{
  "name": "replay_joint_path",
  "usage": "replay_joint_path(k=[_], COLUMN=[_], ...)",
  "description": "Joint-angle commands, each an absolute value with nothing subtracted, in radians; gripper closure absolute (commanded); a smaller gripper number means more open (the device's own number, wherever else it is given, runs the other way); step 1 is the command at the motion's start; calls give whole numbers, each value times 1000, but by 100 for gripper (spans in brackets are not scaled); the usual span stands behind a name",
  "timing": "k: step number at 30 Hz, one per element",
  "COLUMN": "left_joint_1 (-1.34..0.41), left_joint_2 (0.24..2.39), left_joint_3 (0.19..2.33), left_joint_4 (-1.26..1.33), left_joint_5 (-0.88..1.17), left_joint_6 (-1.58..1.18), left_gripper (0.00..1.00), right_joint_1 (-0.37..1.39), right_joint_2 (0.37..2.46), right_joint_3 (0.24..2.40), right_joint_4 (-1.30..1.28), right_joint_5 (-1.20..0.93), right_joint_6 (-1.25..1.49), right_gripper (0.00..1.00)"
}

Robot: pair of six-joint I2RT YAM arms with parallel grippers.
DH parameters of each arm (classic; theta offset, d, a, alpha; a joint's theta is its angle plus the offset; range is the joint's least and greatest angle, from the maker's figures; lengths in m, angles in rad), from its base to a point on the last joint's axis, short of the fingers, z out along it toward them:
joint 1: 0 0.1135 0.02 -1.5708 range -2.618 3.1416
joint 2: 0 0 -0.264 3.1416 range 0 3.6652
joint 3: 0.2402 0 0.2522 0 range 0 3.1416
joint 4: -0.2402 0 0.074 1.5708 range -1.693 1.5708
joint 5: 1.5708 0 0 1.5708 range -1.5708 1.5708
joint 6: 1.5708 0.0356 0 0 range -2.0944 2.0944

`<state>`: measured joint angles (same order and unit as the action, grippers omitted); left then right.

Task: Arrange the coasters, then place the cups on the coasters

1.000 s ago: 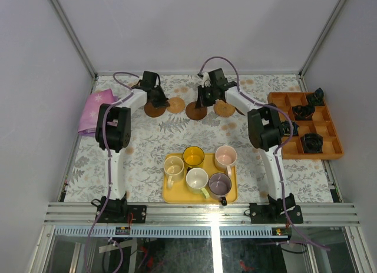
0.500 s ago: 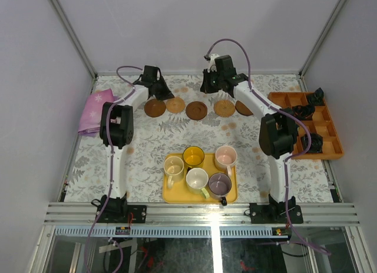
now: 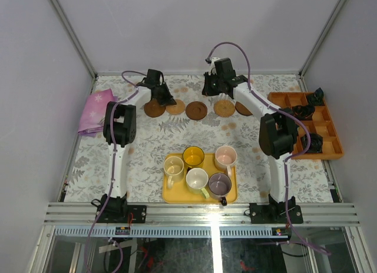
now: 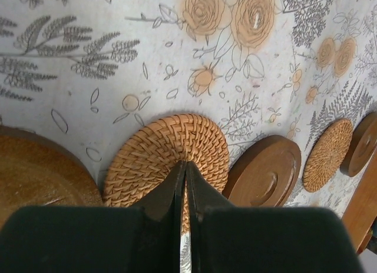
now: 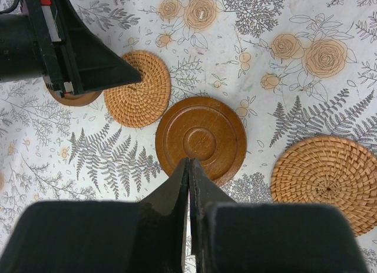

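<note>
A pink cloth [image 3: 93, 111] lies at the table's far left. Just right of it, the left gripper [image 3: 161, 98] has its jaws pressed together and holds nothing — in its wrist view the tips sit over the middle of a woven coaster [image 4: 168, 155]. The five coasters [image 3: 196, 110] lie in a close row across the far side: dark, woven, dark, woven, dark. The right gripper [image 5: 188, 164] — jaws likewise together and empty — hangs over the middle dark coaster [image 5: 201, 136]. Nearer the arm bases, the five cups [image 3: 197, 179] stand upright on a yellow tray [image 3: 172, 193], none on a coaster. An orange tray [image 3: 278, 100] with black parts sits at the far right.
</note>
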<state>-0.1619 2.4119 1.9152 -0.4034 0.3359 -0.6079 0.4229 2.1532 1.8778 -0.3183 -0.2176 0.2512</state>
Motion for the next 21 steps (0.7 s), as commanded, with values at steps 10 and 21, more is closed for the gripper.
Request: replay_joint_path(k=[10, 21], left_joint_1=[-164, -154], left_joint_2=[2299, 2297], left_joint_3=[1666, 1747], left_joint_4=[-445, -287], left_joint_5=[311, 395], left_joint_6=[-582, -636], left_gripper=[98, 98], right_joint_1=[422, 421], right_joint_2=[2105, 2091], right_joint_3=[1877, 1873], right_joint_4=[-307, -307], right_joint_5=[-215, -207], right_joint_6=[266, 240], right_gripper=[100, 100])
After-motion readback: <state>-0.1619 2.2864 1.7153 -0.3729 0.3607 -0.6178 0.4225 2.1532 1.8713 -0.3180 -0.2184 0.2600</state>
